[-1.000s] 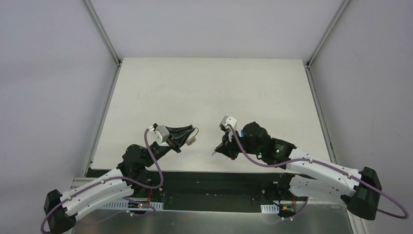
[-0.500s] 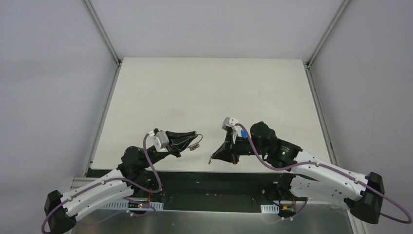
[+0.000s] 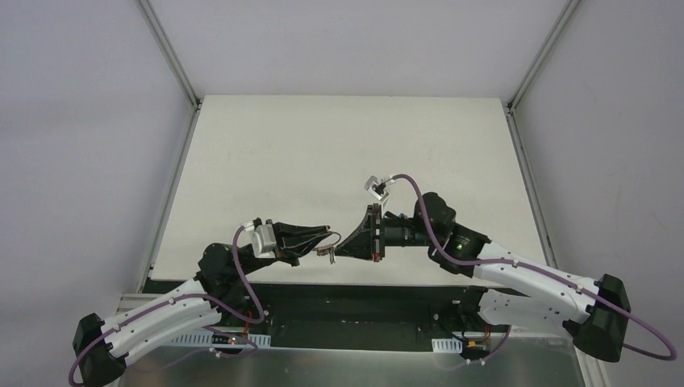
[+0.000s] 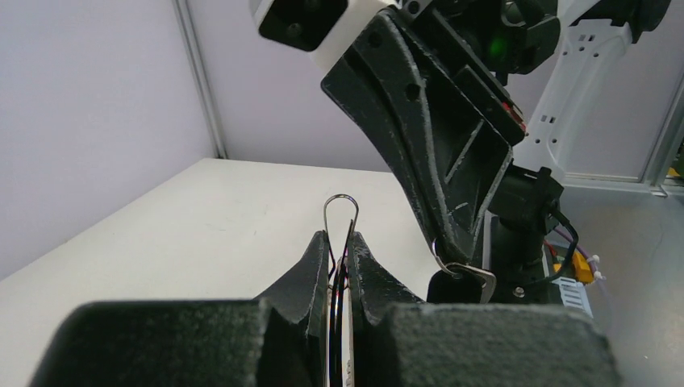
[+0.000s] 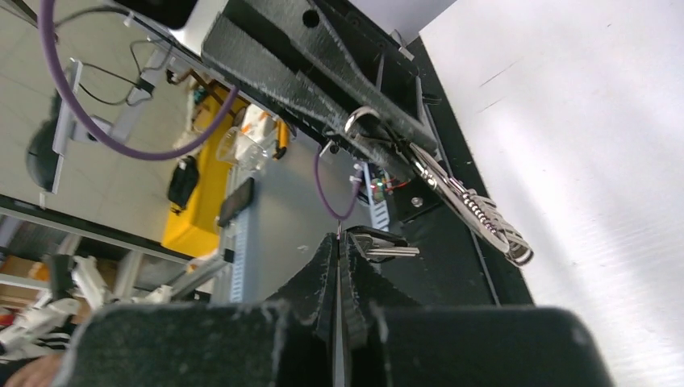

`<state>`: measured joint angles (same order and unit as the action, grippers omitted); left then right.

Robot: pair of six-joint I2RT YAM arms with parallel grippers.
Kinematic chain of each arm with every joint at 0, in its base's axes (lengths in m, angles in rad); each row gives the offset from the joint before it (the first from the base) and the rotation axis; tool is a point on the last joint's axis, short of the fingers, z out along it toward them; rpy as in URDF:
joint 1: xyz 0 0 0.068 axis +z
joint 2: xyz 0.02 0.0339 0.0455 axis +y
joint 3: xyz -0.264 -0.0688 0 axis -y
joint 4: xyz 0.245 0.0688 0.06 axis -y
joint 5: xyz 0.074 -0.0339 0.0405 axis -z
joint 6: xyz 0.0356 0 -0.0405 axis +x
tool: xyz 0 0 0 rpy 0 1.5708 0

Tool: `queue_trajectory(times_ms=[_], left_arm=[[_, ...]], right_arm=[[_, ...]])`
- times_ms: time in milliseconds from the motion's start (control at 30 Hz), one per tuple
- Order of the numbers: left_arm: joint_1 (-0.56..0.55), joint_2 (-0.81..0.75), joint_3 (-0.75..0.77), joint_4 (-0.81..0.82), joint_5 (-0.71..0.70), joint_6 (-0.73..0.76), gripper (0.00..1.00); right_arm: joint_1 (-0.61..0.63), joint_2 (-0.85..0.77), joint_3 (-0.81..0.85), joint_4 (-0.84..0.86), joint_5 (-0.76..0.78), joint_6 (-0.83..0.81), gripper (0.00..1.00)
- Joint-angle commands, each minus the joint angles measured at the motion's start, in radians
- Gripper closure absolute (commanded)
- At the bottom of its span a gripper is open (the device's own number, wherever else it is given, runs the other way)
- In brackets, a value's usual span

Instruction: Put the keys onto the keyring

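Just above the near edge of the white table (image 3: 347,153), the thin silver wire keyring (image 4: 341,211) stands pinched in the closed left gripper (image 4: 339,240), while the right gripper (image 5: 338,239) clamps a black-headed metal key (image 5: 387,247) beside it, apparently not yet threaded, the blue key out of sight.

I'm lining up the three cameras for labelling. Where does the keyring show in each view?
Top external: the keyring is a small glint low centre, just below the tip of the left gripper.
Left wrist: centre, the keyring's wire loop pokes up out of the left gripper.
Right wrist: upper centre running right, the keyring hangs from the left gripper.
Shared landmark: the left gripper, pinching it in all three views.
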<state>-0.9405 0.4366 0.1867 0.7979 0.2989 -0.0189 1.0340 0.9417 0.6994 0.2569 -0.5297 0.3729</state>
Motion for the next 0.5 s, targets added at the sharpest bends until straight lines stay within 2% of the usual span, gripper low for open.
queue_trajectory(times_ms=[0, 300, 467], left_arm=[[0.011, -0.009, 0.006, 0.096, 0.057, -0.019, 1.0], [0.011, -0.022, -0.002, 0.113, 0.087, -0.009, 1.0], [0.008, -0.032, -0.013, 0.142, 0.097, -0.009, 1.0]], right_arm=[[0.003, 0.028, 0.069, 0.117, -0.025, 0.171, 1.0], [0.002, 0.069, 0.041, 0.292, -0.017, 0.338, 1.0], [0.002, 0.074, 0.034, 0.307, 0.001, 0.367, 1.0]])
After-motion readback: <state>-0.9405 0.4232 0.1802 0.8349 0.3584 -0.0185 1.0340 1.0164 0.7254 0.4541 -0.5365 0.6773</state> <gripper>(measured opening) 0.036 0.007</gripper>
